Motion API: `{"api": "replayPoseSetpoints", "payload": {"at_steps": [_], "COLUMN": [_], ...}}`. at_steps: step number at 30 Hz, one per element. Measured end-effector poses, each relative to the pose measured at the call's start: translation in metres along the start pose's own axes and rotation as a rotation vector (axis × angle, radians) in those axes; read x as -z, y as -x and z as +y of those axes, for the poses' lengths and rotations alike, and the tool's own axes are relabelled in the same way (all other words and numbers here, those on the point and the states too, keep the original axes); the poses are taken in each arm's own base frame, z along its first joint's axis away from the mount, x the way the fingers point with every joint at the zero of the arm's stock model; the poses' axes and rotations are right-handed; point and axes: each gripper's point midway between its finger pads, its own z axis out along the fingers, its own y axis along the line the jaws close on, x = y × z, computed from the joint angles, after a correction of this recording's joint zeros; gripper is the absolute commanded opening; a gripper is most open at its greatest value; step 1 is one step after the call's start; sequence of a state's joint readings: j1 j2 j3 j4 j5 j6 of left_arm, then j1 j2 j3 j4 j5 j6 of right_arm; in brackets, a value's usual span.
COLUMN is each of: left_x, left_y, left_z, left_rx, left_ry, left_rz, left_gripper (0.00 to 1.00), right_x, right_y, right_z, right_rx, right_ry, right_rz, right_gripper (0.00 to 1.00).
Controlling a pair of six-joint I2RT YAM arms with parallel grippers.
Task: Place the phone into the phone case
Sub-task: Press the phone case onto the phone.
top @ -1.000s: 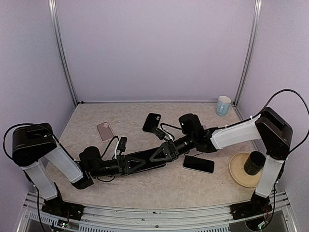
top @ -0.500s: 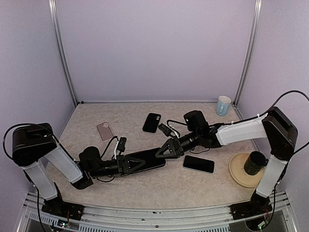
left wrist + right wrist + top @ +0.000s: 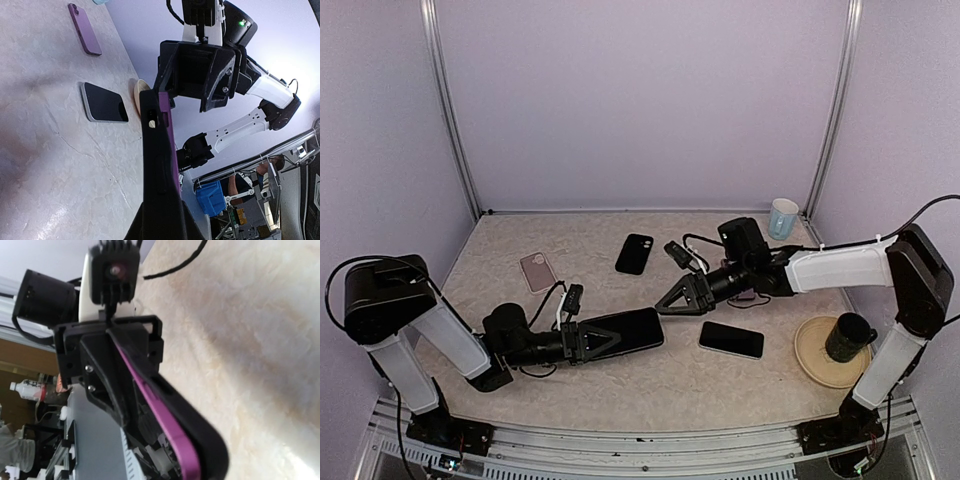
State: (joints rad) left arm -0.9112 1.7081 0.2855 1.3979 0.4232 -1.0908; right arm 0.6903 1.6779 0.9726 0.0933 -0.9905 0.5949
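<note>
Phone case (image 3: 645, 325), black, is clamped between the narrow-set fingers of the left gripper (image 3: 605, 340) near table centre. The edge of a purple phone (image 3: 155, 410) shows along it. The case tip projects past the fingertips toward 2 o'clock, where the right gripper (image 3: 670, 302) stands close but apart, fingers part-spread and empty. Markings are too small to read. A second phone (image 3: 731, 340) lies at 3 o'clock.

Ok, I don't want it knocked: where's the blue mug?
Top view: the mug stands in the table's far right corner, by the frame post, beyond the right arm.
</note>
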Motion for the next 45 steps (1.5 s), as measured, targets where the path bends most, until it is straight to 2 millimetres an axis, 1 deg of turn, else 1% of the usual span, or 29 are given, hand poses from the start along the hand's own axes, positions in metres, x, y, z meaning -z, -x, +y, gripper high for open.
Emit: {"api": "replayPoseSetpoints", "payload": {"at_steps": [3, 8, 12, 16, 20, 25, 28, 36, 45], "left_x": [0.0, 0.001, 0.002, 0.002, -0.001, -0.003, -0.003, -0.002, -0.002], "left_y": [-0.002, -0.002, -0.002, -0.004, -0.004, -0.006, -0.006, -0.009, -0.011], "left_z": [-0.002, -0.01, -0.02, -0.03, -0.038, -0.046, -0.049, -0.053, -0.05], "left_rx": [-0.005, -0.033, -0.069, -0.105, -0.13, -0.148, -0.156, -0.158, -0.147], "left_ry": [-0.009, -0.034, -0.065, -0.103, -0.135, -0.167, -0.183, -0.206, -0.197], "left_rz": [0.013, 0.024, 0.032, 0.052, 0.071, 0.095, 0.103, 0.115, 0.126], "left_gripper": [0.0, 0.0, 0.0, 0.0, 0.0, 0.0, 0.0, 0.0, 0.0], "right_x": [0.006, 0.012, 0.014, 0.015, 0.02, 0.025, 0.026, 0.026, 0.023], "right_y": [0.003, 0.002, -0.004, -0.015, -0.023, -0.024, -0.025, -0.027, -0.029], "right_z": [0.001, 0.003, 0.006, 0.011, 0.029, 0.056, 0.065, 0.068, 0.057], "right_rx": [0.009, 0.026, 0.03, 0.024, 0.04, 0.106, 0.129, 0.128, 0.131], "right_ry": [-0.009, -0.012, -0.001, 0.051, 0.141, 0.24, 0.268, 0.286, 0.232], "right_rz": [-0.013, -0.02, -0.014, 0.003, 0.013, 0.021, 0.028, 0.043, 0.047], "right_gripper": [0.41, 0.43, 0.43, 0.44, 0.45, 0.45, 0.45, 0.46, 0.47]}}
